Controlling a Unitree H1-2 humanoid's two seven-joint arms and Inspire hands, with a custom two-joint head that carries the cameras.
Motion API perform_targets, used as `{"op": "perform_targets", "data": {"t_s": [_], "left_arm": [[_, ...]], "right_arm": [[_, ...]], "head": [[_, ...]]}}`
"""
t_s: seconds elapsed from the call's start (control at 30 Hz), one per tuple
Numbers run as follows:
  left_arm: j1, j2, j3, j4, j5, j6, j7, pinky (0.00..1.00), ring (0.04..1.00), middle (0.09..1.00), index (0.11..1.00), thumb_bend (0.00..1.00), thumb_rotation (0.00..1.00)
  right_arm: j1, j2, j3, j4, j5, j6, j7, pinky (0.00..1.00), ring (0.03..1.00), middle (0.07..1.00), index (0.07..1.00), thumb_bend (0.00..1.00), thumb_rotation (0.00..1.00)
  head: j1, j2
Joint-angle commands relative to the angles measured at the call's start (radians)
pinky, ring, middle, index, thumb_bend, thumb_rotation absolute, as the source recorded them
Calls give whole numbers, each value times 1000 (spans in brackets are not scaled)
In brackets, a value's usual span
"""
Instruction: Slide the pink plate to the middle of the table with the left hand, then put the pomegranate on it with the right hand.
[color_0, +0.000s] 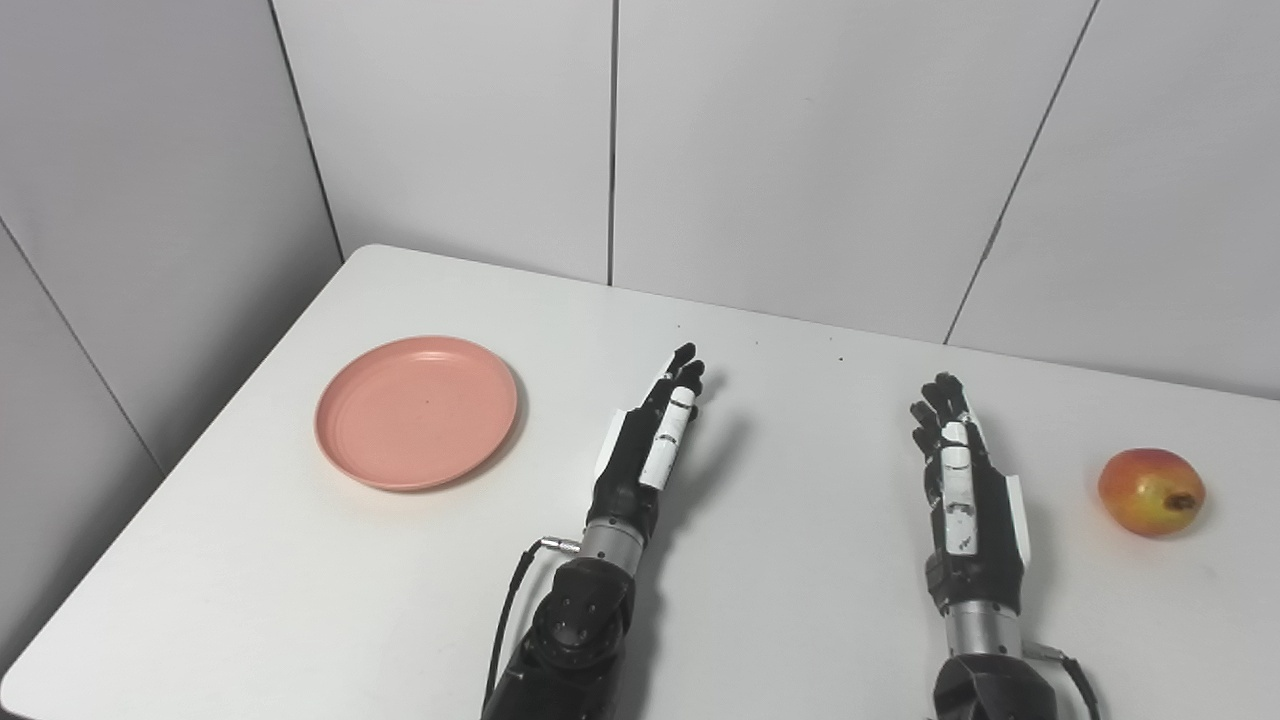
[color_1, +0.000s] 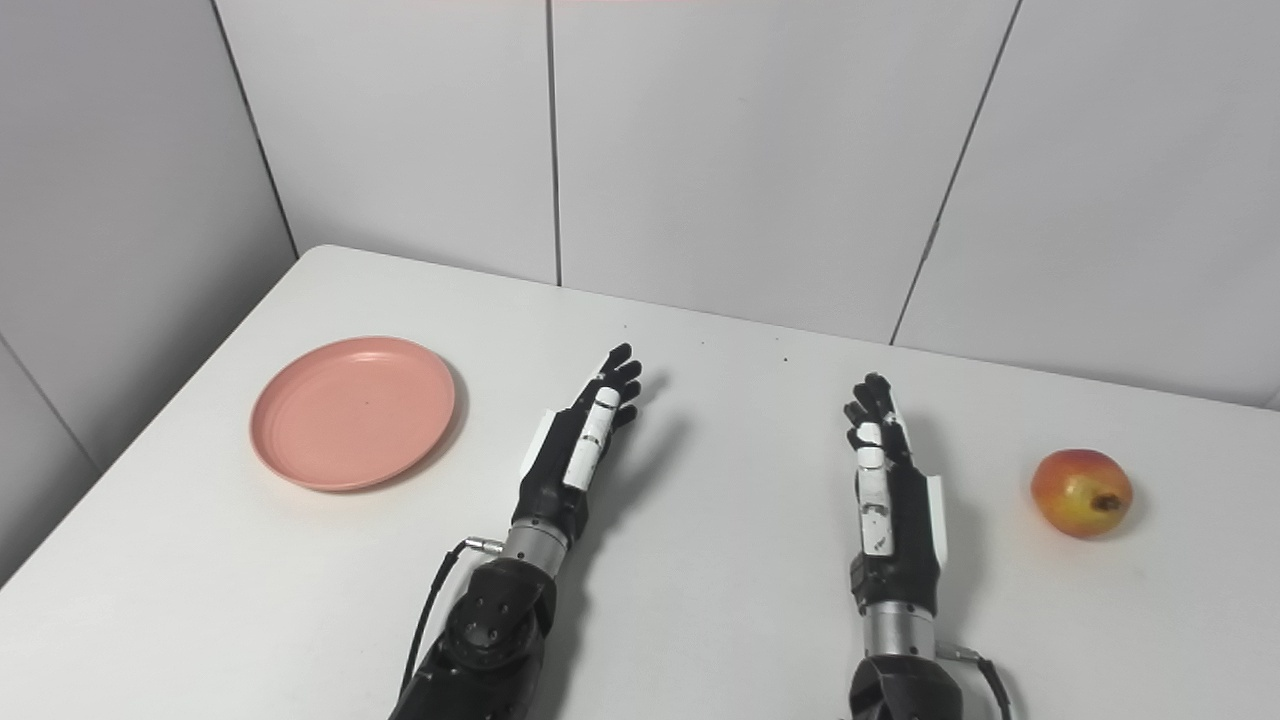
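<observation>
Left eye view, pink plate (color_0: 416, 412): sits far left, well apart from the left hand (color_0: 650, 440), released and flat, likely poised to slide it.
Right eye view, pomegranate (color_1: 1082, 493): rests far right; the right hand (color_1: 885, 470) waits beside it, released.

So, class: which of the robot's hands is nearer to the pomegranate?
The right hand: the pomegranate lies just to its right, untouched. The left hand is farther off, mid-table, on the other side of the right one.

Pink plate (color_0: 416, 412) matt plastic; pomegranate (color_0: 1150, 491) smooth, glossy; table (color_0: 800, 600) smooth matt white.
</observation>
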Motion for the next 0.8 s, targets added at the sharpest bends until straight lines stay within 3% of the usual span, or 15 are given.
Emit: {"op": "perform_targets", "data": {"t_s": [0.0,0.3,0.47,0.77], "left_arm": [[2,-16,0,-12,9,-47,19,901,918,919,908,455,1000],[-18,-18,13,-35,81,-82,110,818,847,858,857,438,1000],[-26,-2,13,-59,42,-120,74,852,883,890,886,425,1000],[-61,35,48,-113,35,-77,88,830,851,863,856,492,1000]], "right_arm": [[35,-18,-11,22,-1,2,13,958,927,928,924,588,926],[38,-16,-13,21,-2,0,8,957,922,922,920,592,933],[39,-18,-12,26,0,-14,15,962,926,927,924,569,947],[37,-15,-16,28,8,-7,14,956,919,920,918,591,929]], "head": [[0,0],[5,-1],[7,-3],[15,-4]]}}
